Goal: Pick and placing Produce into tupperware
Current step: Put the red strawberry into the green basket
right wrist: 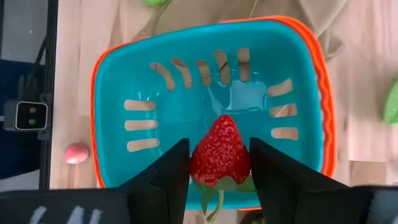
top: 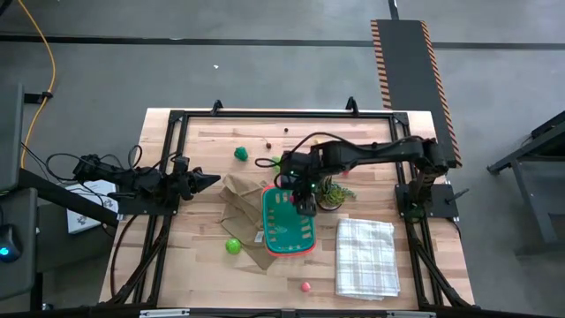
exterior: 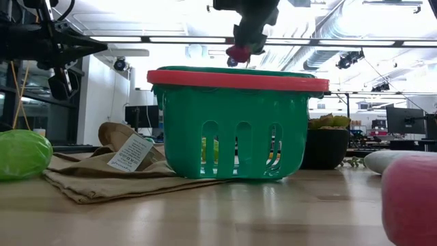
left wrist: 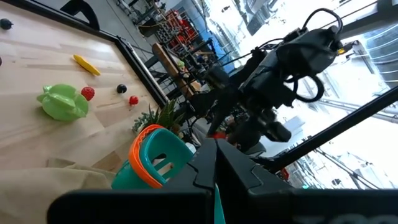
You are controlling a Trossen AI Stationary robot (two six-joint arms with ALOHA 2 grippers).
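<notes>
- Right gripper (right wrist: 219, 163): fingers part-open, clamped on a strawberry (right wrist: 219, 151), hanging directly above the basket (right wrist: 109, 112).
- Basket directly below the fingers looks empty; slotted floor bare. Judged: first piece about to go in, release not yet done.
- Left on the table, all off to the sides of the gripper: three green pieces (top: 240, 154) and (top: 232, 246), a pink ball (top: 305, 286), small red and dark berries (left wrist: 133, 100), a yellow piece (left wrist: 86, 64).
- Left gripper (top: 212, 180): shut, empty, parked well apart at the table's edge.
- Strawberry: glossy, dimpled red, green leaf cap.
- Basket: smooth teal plastic, rectangular, orange rim, resting partly on a crumpled brown cloth.
</notes>
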